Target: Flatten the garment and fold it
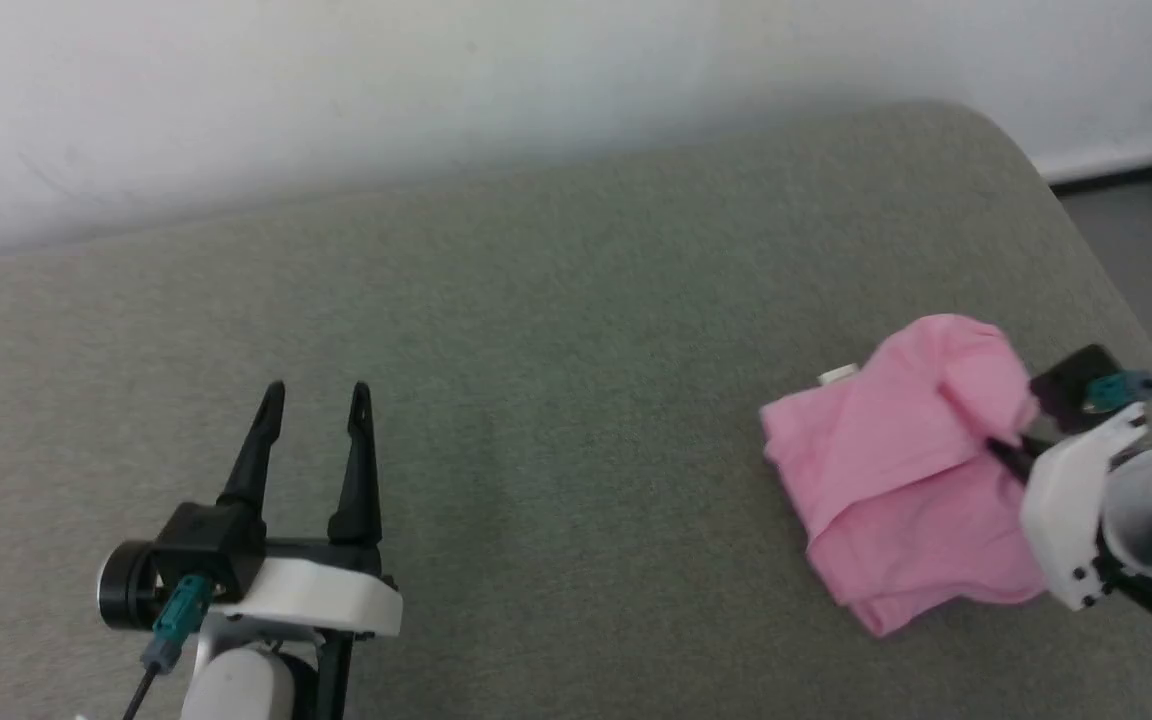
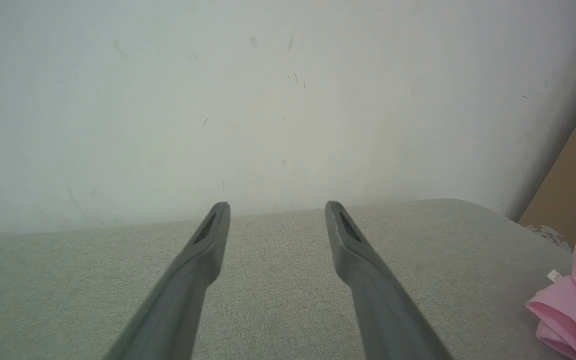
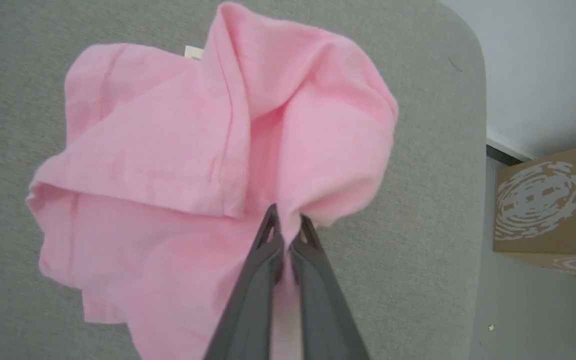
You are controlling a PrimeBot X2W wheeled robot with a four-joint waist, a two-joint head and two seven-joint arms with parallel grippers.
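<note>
**Right gripper clamped on garment; left gripper idle**

The garment [image 1: 896,470] lies crumpled in loose folds on the grey cushion [image 1: 536,330], toward the cushion's right end. The right gripper [image 3: 286,220] is closed on a pinch of pink cloth at the garment's right side. A raised fold bulges just beyond the fingertips. A white label [image 3: 193,51] protrudes at the far edge. The left gripper [image 1: 316,390] is over bare cushion, well apart from the garment, jaws spread wide and holding nothing.
</note>
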